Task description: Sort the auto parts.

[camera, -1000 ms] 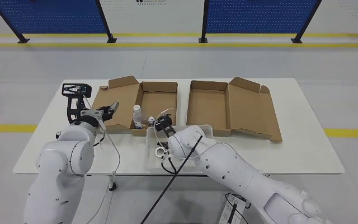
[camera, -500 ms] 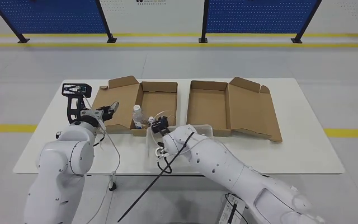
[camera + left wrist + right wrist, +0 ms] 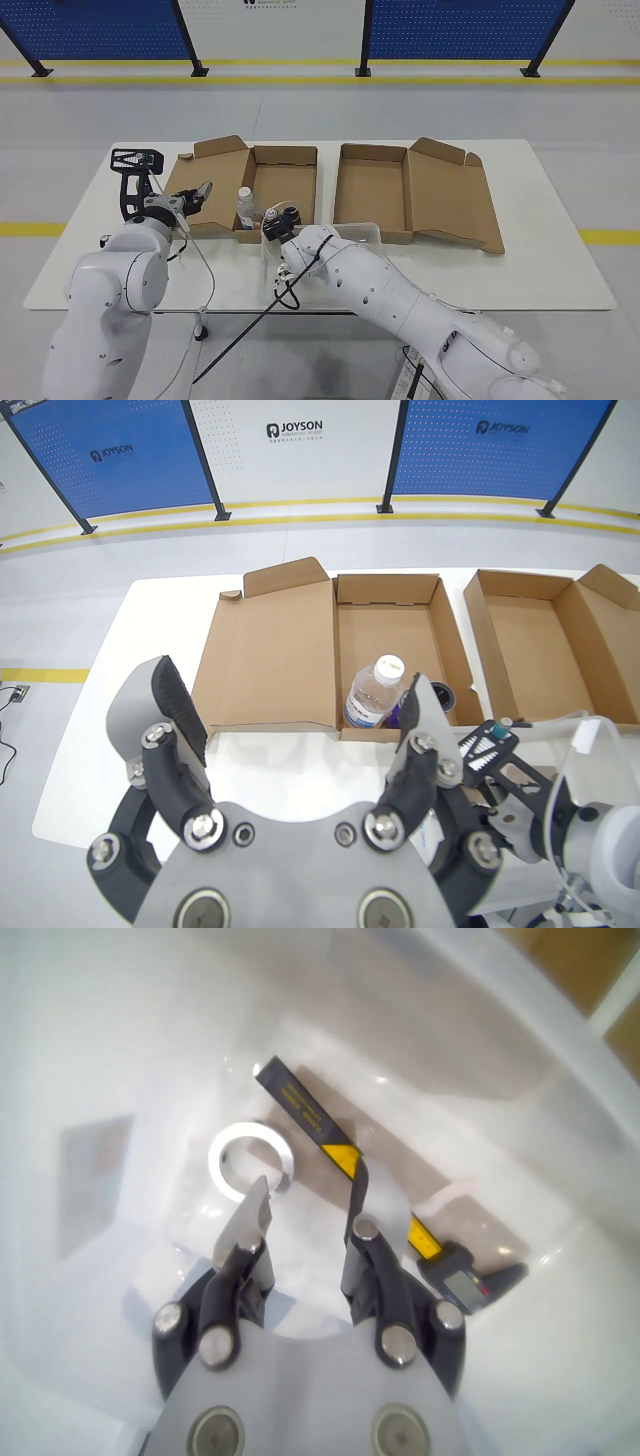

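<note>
My right gripper is open and reaches down inside a clear plastic bin. A silver metal ring lies on the bin floor just past one fingertip. A black and yellow digital caliper lies beside it, running behind the other finger. In the top view the right arm bends over the bin at the table's front. My left gripper hangs open and empty above the table, in front of the left cardboard box, which holds a water bottle and a black round part.
A second open cardboard box sits to the right of the first, its flaps spread flat. A black frame sits on my left arm's wrist at the table's left end. Bare tabletop lies to the right of the boxes.
The right arm's wrist has shifted left and lower into the bin. The left arm has kept still.
</note>
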Controlling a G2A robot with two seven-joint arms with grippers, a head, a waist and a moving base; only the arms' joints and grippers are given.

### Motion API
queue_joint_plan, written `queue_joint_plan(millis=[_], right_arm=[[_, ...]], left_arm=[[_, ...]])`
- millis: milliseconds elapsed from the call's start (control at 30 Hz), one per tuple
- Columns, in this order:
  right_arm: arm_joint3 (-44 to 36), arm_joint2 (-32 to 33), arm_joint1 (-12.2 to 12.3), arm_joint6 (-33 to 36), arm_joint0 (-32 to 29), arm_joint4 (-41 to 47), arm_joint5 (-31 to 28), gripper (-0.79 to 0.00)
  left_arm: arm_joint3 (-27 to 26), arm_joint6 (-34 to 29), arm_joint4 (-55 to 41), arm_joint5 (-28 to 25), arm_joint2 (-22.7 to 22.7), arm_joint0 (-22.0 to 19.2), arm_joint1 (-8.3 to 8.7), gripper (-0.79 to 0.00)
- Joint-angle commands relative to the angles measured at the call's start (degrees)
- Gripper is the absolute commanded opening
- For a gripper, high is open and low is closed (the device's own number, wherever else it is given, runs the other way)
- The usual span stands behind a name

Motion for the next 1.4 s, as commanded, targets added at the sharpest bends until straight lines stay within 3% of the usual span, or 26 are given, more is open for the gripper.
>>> queue_joint_plan(millis=[0,500,733,933,1167,1367], right_arm=[[1.07,-0.19,-0.57,-0.55,0.14,0.12,-0.15,-0.437],[6.34,-0.24,-3.78,-2.62,0.21,0.46,0.25,-0.462],[7.81,0.19,-4.46,-2.71,-0.13,-0.12,0.07,-0.533],[8.96,0.76,-4.96,-2.81,-0.60,-0.40,-0.45,-0.493],[9.73,1.51,-5.33,-2.94,-0.89,-0.95,-0.83,-0.502],[9.56,2.34,-5.48,-2.66,-0.71,-1.89,-1.57,-0.631]], left_arm=[[0.00,0.00,0.00,0.00,0.00,0.00,0.00,0.000],[0.00,0.00,0.00,0.00,0.00,0.00,0.00,0.000],[0.00,0.00,0.00,0.00,0.00,0.00,0.00,0.000],[0.00,0.00,0.00,0.00,0.00,0.00,0.00,0.000],[0.00,0.00,0.00,0.00,0.00,0.00,0.00,0.000],[0.00,0.00,0.00,0.00,0.00,0.00,0.00,0.000]])
